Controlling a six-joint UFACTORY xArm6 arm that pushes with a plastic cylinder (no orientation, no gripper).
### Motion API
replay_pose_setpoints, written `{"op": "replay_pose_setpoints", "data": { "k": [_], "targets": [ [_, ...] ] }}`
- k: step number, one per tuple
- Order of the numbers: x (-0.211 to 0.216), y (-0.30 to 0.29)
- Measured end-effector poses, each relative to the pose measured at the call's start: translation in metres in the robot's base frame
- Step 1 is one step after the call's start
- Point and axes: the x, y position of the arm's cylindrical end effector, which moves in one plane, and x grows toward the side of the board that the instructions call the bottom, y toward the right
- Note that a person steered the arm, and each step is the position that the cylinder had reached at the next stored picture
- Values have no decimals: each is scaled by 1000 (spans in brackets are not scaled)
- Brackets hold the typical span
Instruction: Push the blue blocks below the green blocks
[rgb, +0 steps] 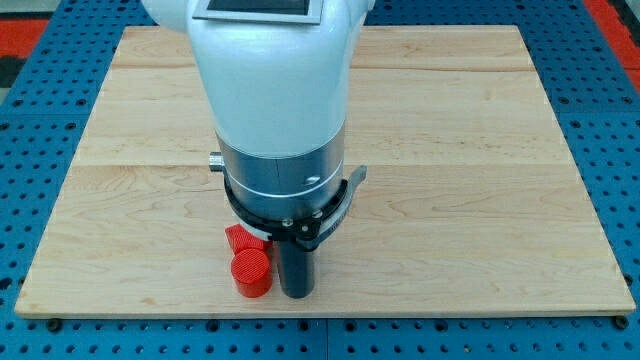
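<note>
Nearest the view's bottom edge, my tip (297, 295), the lower end of the straight dark rod, rests on the pale wooden board (480, 200) just left of its centre line. Touching or almost touching it on the view's left stands a red cylinder block (251, 272), upright, its round top facing the camera. Just above and to the left of that cylinder sits a second red block (239, 237), partly covered by the arm, so its shape cannot be told for sure. There are no jaws here to be wide or narrow: the arm ends only in the rod, and it holds nothing. Farther up, the black and silver collar (288, 190) of the arm rings the rod's mount, and above it the big white arm body (272, 80) fills the middle of the view up to the top edge. The blue blocks and the green blocks named in the task do not show anywhere; the arm hides a wide strip of the board. Around the board lies a blue perforated table surface (610, 120), with a red patch (610, 15) at the view's top right corner.
</note>
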Motion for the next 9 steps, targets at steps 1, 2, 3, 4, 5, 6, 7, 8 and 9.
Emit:
{"op": "replay_pose_setpoints", "data": {
  "k": [1,2,3,4,5,6,7,8,9],
  "targets": [
    [-7,-17],
    [-14,-30],
    [-28,-28],
    [-39,-28],
    [-40,-19],
    [-40,-4],
    [-42,3],
    [-45,3],
    [-50,3]
  ]
}}
